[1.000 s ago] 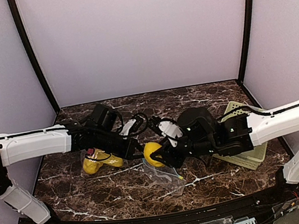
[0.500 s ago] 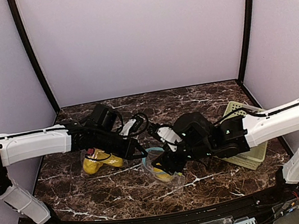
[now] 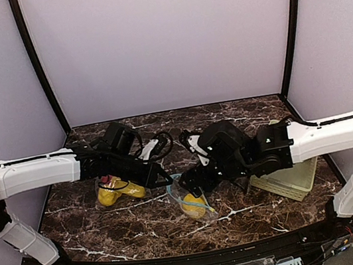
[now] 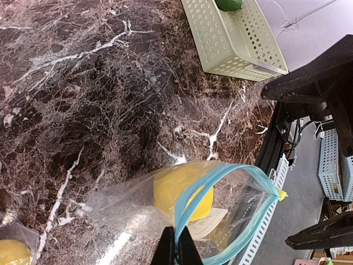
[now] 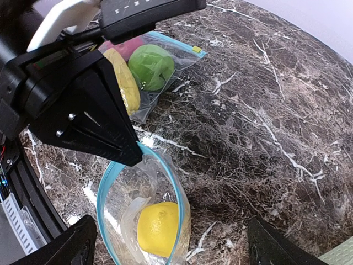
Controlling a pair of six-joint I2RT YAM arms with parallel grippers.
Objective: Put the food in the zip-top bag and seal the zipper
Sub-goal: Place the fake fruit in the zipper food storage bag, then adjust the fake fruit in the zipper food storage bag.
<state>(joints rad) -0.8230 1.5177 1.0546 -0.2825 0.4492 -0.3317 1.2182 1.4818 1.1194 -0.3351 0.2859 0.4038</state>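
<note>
A clear zip-top bag with a blue zipper rim (image 3: 189, 201) stands open on the marble table. A yellow lemon (image 5: 159, 227) lies inside it and also shows in the left wrist view (image 4: 175, 190). My left gripper (image 4: 176, 249) is shut on the bag's rim and holds the mouth open; it shows in the top view (image 3: 164, 179). My right gripper (image 5: 174, 243) is wide open and empty just above the bag mouth (image 3: 194, 178). A dark green piece (image 4: 229, 4) lies in the pale green basket (image 4: 237, 44).
A second clear bag (image 5: 165, 72) lies to the left, under my left arm, holding a light green ball (image 5: 150, 66), a yellow piece (image 5: 124, 80) and a red one (image 5: 129, 48). The basket (image 3: 293, 180) sits at the right beneath my right arm.
My right gripper carried the lemon down into the open bag, let go of it, and drew back a little, open. My left gripper kept its hold on the rim.
</note>
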